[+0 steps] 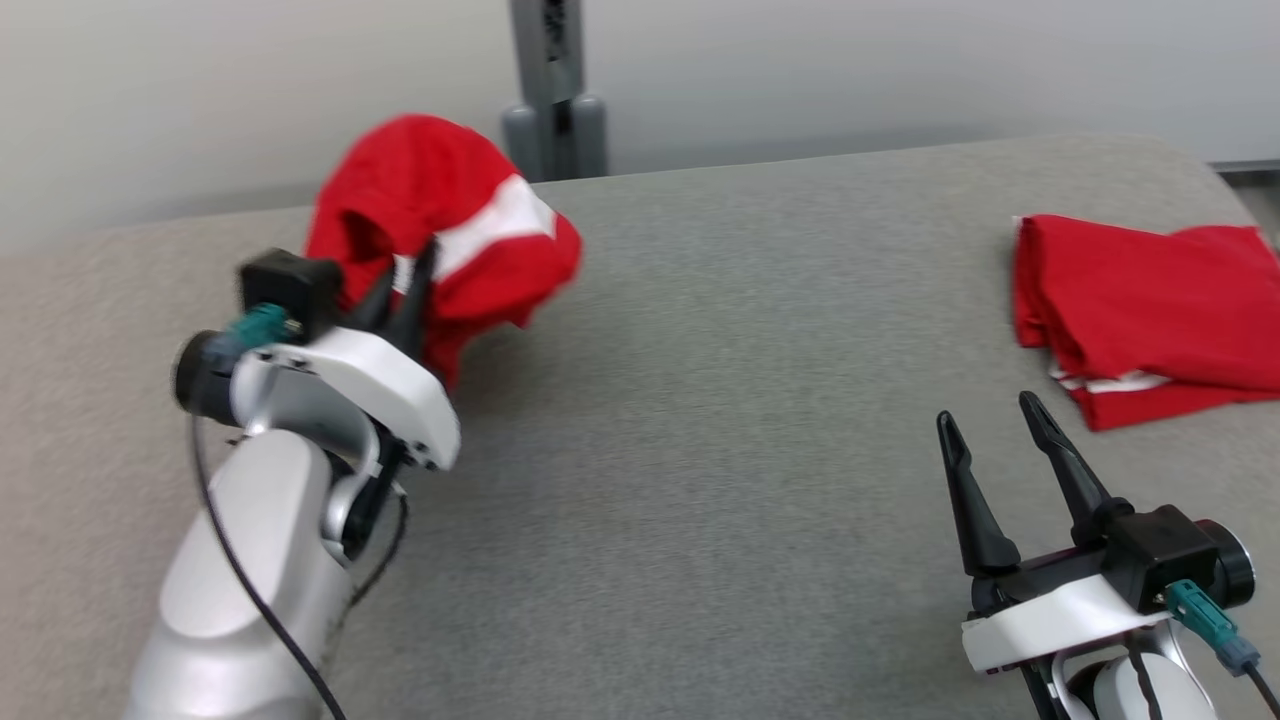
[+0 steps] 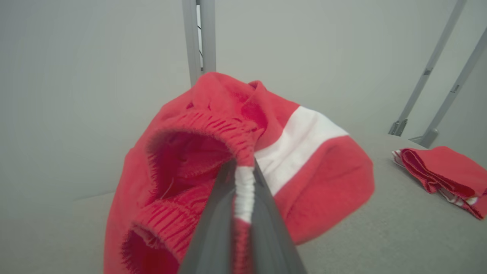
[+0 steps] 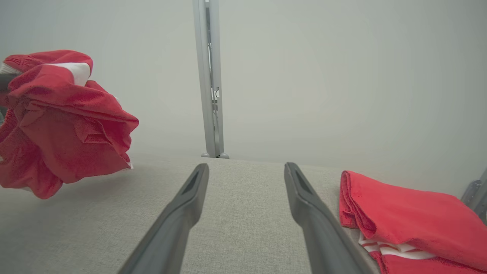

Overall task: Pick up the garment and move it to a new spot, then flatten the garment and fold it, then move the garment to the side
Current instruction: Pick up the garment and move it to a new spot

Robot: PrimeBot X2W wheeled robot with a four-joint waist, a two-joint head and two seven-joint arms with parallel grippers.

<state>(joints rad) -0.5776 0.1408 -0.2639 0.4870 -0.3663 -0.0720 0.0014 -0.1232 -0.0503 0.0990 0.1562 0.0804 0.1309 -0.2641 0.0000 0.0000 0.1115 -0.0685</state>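
Since it is gripped at just one spot on its ribbed edge, the red garment [image 1: 440, 210] hangs as a crumpled bundle over the far left of the grey table [image 1: 700, 420], white band showing. From the right wrist view it [image 3: 64, 125] looks lifted clear of the surface, with a shadow under it. I have the left gripper [image 1: 410, 265] clamped tight on that ribbing. In the left wrist view the fingers [image 2: 213, 213] press together with the hem sandwiched between them. A single-point hold suits carrying, since the fabric comes off the table and won't drag. It leaves everything bunched, though, so flattening is all to come.

My read is that the first step, pick up and move, is in hand, so it's early in the task. The right gripper [image 1: 987, 410] sits low at near right, jaws spread wide and holding nothing. It is parked out of the carry path and ready to take a second corner once I set the garment down. A second red piece [image 1: 1150, 300], folded, lies at the far right just beyond it, so the middle of the table between the two is the obvious drop zone. The risk is that a thin grip on stretchy ribbing could slip.
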